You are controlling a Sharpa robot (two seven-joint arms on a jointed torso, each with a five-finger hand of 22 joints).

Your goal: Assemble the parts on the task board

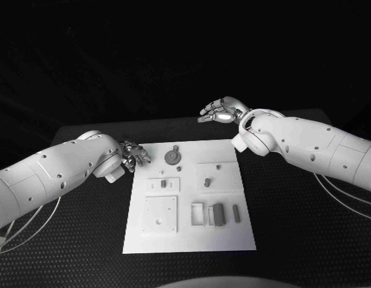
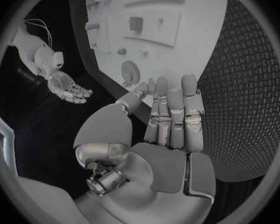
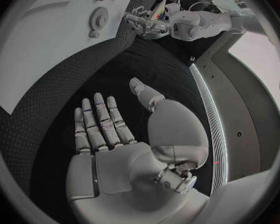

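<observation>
The white task board lies in the middle of the table. A round grey gear sits near its far edge, and small grey parts stand in slots on its near right side. My left hand hovers at the board's far left corner, fingers curled in and nearly closed, holding nothing. In the left wrist view this hand reaches over the board's edge close to the gear. My right hand is raised beyond the far right corner; the right wrist view shows it flat and empty.
The black textured table surrounds the board, with free room on both sides. A raised square plate sits on the board's near left. Thin cables hang under my left arm.
</observation>
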